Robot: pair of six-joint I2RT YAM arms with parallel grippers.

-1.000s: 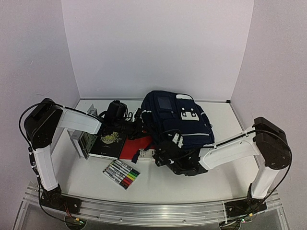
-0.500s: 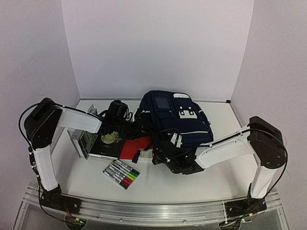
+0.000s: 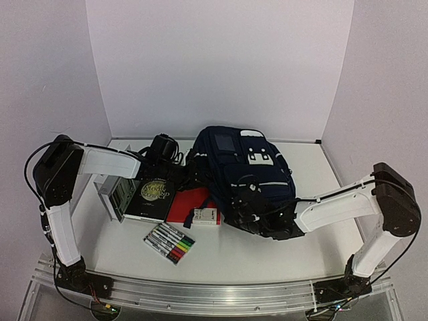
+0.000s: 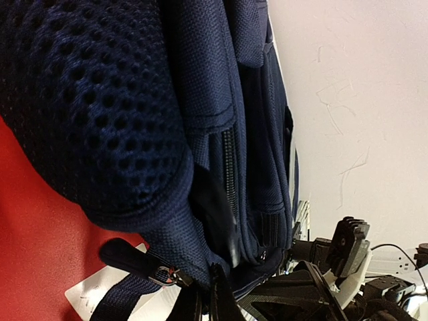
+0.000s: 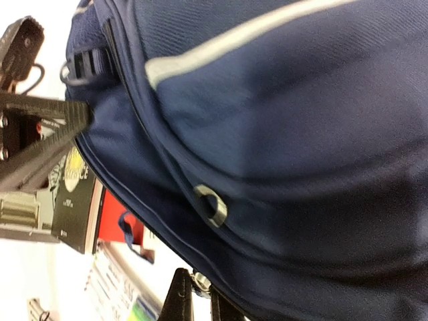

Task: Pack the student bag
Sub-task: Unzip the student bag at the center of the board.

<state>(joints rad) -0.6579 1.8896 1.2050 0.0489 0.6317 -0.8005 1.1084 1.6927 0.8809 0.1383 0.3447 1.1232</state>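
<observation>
Tension matters: left gripper (image 4: 212, 301) pinches the student bag (image 3: 244, 167) fabric, right gripper (image 5: 195, 297) is pressed together at its zipper seam (image 5: 170, 167); pull smoothly, left bracing

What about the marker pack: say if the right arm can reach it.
Probably yes: the marker pack lies uncovered near the right gripper, which is shut at the edge of the student bag and must open first.

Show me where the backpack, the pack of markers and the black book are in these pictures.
backpack (image 3: 221, 167), top view, navy front panel.
pack of markers (image 3: 170, 243), top view, middle of the pack.
black book (image 3: 152, 198), top view, middle of its cover.
</observation>
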